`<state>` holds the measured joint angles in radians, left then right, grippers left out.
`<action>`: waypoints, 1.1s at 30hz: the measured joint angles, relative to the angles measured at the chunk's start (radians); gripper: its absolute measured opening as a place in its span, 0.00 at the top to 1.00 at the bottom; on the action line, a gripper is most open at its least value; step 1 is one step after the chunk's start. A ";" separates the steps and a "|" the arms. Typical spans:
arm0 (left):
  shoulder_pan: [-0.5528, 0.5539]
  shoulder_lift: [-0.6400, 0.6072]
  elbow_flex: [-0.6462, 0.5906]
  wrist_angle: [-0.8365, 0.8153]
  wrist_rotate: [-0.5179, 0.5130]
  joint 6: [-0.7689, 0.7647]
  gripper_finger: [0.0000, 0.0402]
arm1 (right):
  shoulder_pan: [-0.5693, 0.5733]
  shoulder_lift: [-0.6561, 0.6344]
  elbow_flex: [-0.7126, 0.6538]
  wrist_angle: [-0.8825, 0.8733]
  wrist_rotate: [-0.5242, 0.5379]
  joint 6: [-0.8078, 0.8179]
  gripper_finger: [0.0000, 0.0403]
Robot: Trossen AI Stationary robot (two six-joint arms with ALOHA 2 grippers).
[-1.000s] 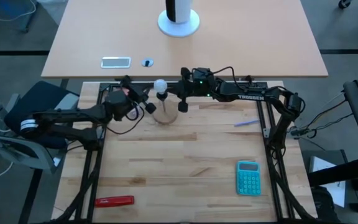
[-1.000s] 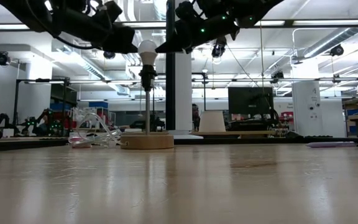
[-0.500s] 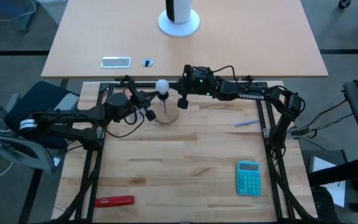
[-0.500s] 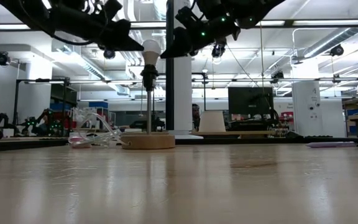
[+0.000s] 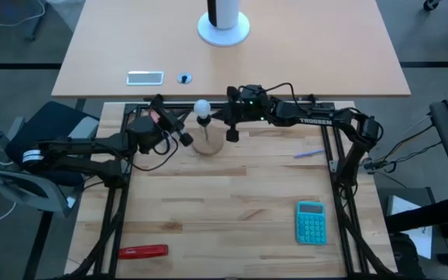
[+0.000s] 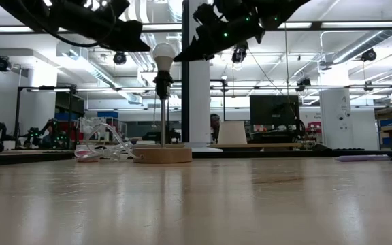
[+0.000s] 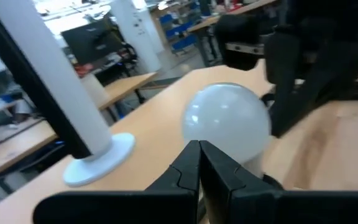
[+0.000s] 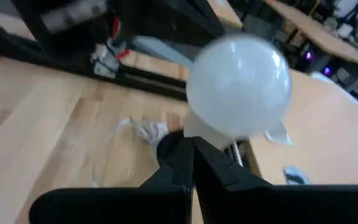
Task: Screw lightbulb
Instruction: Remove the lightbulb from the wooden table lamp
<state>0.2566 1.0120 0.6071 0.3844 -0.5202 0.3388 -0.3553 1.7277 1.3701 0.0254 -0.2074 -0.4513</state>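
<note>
High view: bulb on stand, both grippers clenched beside it

Lightbulb (image 5: 201,107) sits atop a thin post on a round wooden base (image 5: 207,144). Left gripper (image 5: 185,138), fingers pressed together, empty, has drawn slightly away from the bulb. Right gripper (image 5: 231,134), likewise clenched and empty, remains just beside it. Teal calculator (image 5: 311,221) unmoved.

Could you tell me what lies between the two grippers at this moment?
The lightbulb on its stand's round wooden base sits between the left gripper and right gripper, seen in the high view.
</note>
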 joint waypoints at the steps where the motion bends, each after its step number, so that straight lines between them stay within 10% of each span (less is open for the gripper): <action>1: 0.002 -0.001 0.000 0.009 -0.014 0.014 1.00 | 0.000 0.000 0.000 0.016 -0.013 0.004 0.99; 21: 0.029 0.043 -0.001 -0.046 0.204 0.046 1.00 | -0.001 0.000 0.000 0.045 0.156 0.050 0.99; 33: 0.031 0.010 0.000 -0.055 0.104 0.040 1.00 | -0.005 -0.018 0.001 -0.045 0.014 -0.011 0.99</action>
<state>0.2880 1.0222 0.6075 0.3297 -0.4164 0.3788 -0.3599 1.7096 1.3708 -0.0199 -0.1936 -0.4622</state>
